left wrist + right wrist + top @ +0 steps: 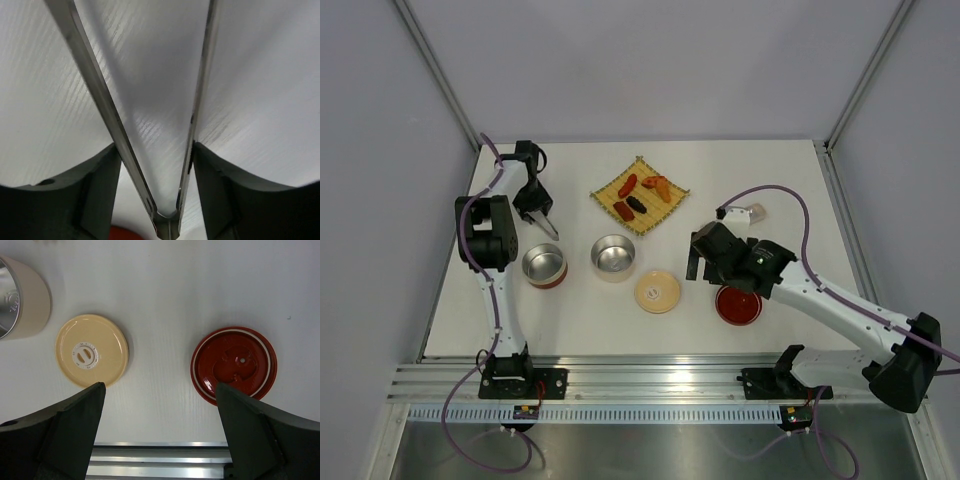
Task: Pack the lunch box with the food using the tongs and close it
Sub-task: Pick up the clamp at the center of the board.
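the lunch box (614, 257) stands open near the table's (770, 170) middle in the top view, with the red-brown tin (544, 265) just beside it at 9 o'clock and its cream lid (658, 291) lying flat just beside it at 4 o'clock; the red lid (738, 305) lies at 3 o'clock of the cream lid, partly covered by the right arm; the woven yellow mat (658, 212) sits at 12 to 1 o'clock of the lunch box, carrying the food (636, 203), red, dark and orange pieces, all on the mat; a translucent case (752, 212) lies at 3 o'clock of the mat, near the right arm's cable; nothing lies between mat and lunch box; the top view shows only a short silver end of the tongs (548, 228) poking from the left gripper (535, 212) at 12 o'clock of the red-brown tin, while the left wrist view shows their two arms spreading in a v from the joint at its lower edge; the right wrist view shows the cream lid's oval centre mark, the red lid's face mostly uncovered and the metal rail (160, 460) at 6 o'clock, plus the lunch box's side at 10 o'clock; the left gripper's fingers (100, 190) press in on the tongs, one arm against each finger's inner edge, partly drawn in; the right gripper (700, 262) is spread wide above the two lids, holding and touching nothing.
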Tool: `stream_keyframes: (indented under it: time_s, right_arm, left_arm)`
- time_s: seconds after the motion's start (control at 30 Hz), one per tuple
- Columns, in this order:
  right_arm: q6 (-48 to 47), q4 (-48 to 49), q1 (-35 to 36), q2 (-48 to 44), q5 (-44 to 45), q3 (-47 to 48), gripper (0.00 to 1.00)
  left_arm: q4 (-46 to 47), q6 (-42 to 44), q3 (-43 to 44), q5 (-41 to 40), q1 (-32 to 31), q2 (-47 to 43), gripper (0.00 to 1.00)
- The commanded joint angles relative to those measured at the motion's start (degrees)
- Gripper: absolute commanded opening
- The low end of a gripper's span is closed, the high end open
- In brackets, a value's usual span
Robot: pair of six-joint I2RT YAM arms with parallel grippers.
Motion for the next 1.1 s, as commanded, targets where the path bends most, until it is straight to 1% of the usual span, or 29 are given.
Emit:
stream_keyframes:
  time_s: [0.0,0.23,0.3,0.33,0.4,0.47,0.5,0.53,0.57,0.6,0.67,0.73,0.77,0.8,0.87,0.93,0.97,1.07]
  right_arm:
    - [3.2,0.1,0.0,-2.7,1.4,-1.0,0.99]
    - [2.6,-0.8,0.0,-3.6,2.9,-0.5,0.99]
    - [2.5,-1.1,0.0,-3.2,3.0,0.1,0.99]
    - [2.4,-1.0,-0.1,-2.9,3.0,0.3,0.99]
    - [2.4,-1.4,0.0,-2.5,3.3,1.1,1.0]
    - [3.8,-2.5,0.0,-2.3,3.4,1.7,1.0]
    - [4.1,-2.5,-0.1,-2.6,3.3,1.5,1.0]
    - [4.8,-2.3,-0.1,-3.4,3.3,1.3,1.0]
    - [5.0,-2.0,-0.1,-3.6,3.4,1.2,0.99]
    - [5.1,-1.8,0.0,-4.2,3.6,1.2,0.99]
    - [5.0,-2.5,-0.1,-4.7,4.2,1.6,0.99]
    - [4.7,-3.5,-0.1,-4.6,5.0,3.2,1.0]
    - [4.5,-4.7,-0.1,-4.5,5.3,3.9,0.99]
    - [4.5,-5.4,0.0,-4.3,5.8,5.0,0.99]
    - [4.3,-6.1,-0.1,-4.3,6.3,5.7,0.99]
    - [4.2,-6.0,0.0,-4.3,6.5,6.2,0.99]
    - [4.1,-5.6,0.0,-4.3,6.5,6.2,0.99]
    - [3.9,-4.9,-0.1,-3.7,5.9,6.6,0.99]
  left_arm:
    - [0.9,2.3,2.2,0.6,0.1,0.0,0.5]
    - [1.0,4.3,4.3,0.4,0.1,-3.4,0.16]
    - [2.3,4.8,4.3,2.7,0.1,-5.6,0.12]
    - [3.4,5.3,4.2,3.7,-0.1,-8.4,0.1]
    - [4.0,5.8,4.0,2.9,-0.7,-11.8,0.1]
    - [5.7,7.4,2.8,2.7,-1.4,-17.2,0.11]
    - [6.7,8.4,2.1,3.8,-1.5,-19.1,0.11]
    - [8.1,10.2,-0.2,5.9,-3.1,-21.0,0.12]
    - [10.9,13.7,-1.5,8.1,-4.5,-24.9,0.13]
    - [11.6,14.9,-2.5,10.6,-5.4,-26.5,0.14]
    - [10.4,17.5,-3.1,11.6,-8.1,-29.3,0.17]
    - [7.0,19.3,-1.5,11.6,-9.9,-29.4,0.18]
    - [2.8,19.8,0.8,11.6,-10.7,-29.2,0.18]
    - [0.7,20.2,1.7,13.3,-12.5,-28.6,0.18]
    - [-3.6,21.1,2.7,12.6,-15.7,-28.3,0.19]
    - [-4.8,21.3,1.8,12.3,-17.8,-29.3,0.25]
    - [-4.5,21.2,0.9,10.6,-19.3,-29.9,0.27]
    - [-3.1,20.0,-1.9,13.1,-20.0,-30.5,0.31]
